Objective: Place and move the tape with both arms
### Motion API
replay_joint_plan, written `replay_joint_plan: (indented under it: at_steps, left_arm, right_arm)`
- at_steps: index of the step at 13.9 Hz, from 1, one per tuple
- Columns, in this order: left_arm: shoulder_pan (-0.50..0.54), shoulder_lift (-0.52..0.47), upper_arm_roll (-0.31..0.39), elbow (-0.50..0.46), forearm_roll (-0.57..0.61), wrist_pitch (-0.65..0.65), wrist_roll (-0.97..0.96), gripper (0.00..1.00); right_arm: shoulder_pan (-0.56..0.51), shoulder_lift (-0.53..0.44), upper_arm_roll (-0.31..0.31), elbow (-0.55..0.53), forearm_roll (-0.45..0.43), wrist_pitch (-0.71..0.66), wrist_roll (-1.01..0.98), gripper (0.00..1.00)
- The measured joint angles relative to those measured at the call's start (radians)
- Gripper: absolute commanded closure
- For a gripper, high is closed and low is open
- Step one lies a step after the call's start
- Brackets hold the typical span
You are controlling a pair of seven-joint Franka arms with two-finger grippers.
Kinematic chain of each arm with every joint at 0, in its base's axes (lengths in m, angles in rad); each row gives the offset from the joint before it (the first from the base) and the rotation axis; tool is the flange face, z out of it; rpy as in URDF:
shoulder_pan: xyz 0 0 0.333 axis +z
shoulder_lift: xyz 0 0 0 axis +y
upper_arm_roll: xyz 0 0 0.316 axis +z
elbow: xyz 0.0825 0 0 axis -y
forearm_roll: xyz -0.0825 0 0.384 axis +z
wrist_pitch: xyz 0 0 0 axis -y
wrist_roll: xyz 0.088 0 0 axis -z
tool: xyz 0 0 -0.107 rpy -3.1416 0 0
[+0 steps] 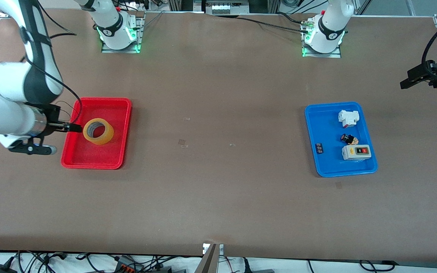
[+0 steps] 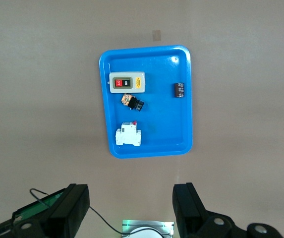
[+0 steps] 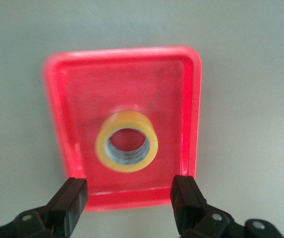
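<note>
Right end effector (image 3: 127, 198), wide open and empty above the tape (image 3: 127, 141) at frame centre, is well clear of the red tray (image 3: 194, 99) rim; left end effector (image 2: 132, 208), open and empty, waits over the bench

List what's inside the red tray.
Only the tape, lying flat on the floor of the red tray. The open right gripper is above the tray's edge, hiding a strip of floor in the front view.
</note>
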Motion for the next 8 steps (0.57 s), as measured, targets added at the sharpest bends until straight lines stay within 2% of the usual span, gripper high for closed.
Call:
replay_joint_plan:
  at_steps: [2,4,8]
  left_arm:
    - [0.000,0.000,0.000,0.000,0.000,0.000,0.000,0.00]
    - [0.000,0.000,0.000,0.000,0.000,0.000,0.000,0.00]
    - [0.000,0.000,-0.001,0.000,0.000,0.000,0.000,0.00]
  right_arm:
    - [0.027,-0.006,0.002,0.147,0.002,-0.117,0.000,0.00]
    - [0.033,-0.008,0.003,0.239,0.002,-0.177,0.000,0.00]
    - [0.023,-0.001,-0.001,0.284,0.014,-0.180,0.000,0.00]
